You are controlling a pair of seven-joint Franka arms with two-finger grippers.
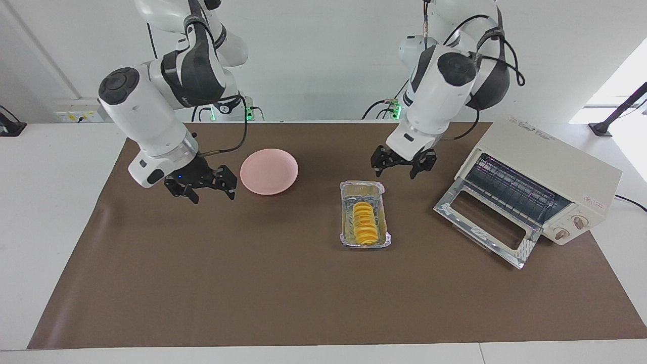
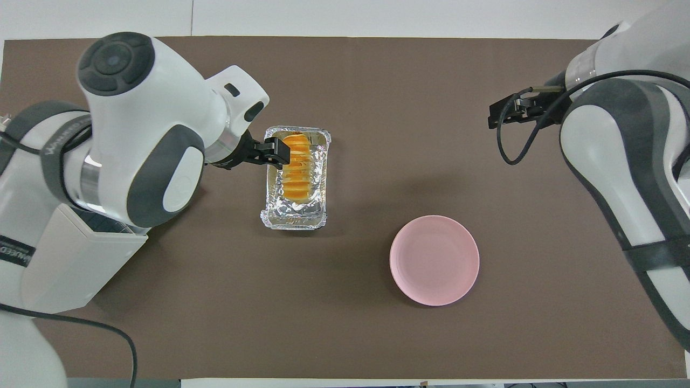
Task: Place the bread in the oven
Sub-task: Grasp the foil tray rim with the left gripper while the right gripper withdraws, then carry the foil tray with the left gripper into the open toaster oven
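The small ridged golden-yellow bread loaf (image 1: 366,222) lies lengthwise in a silver foil tray (image 1: 348,218) mid-table. The cream-white boxy toaster oven (image 1: 548,169), glass door lowered open, stands at the left arm's end.

White table (image 1: 45,212) w/ a brown mat (image 1: 252,283) over most of its top; bare white strips show along the edges. Plain white wall (image 1: 323,55) past the table. Wall socket strip (image 1: 78,117) low on the wall at the right arm's end. Bright window light (image 1: 624,86) at the left arm's end, w/ a dark stand (image 1: 619,114) on the tabletop there. Even, soft lighting overall; faint shadows on the mat.
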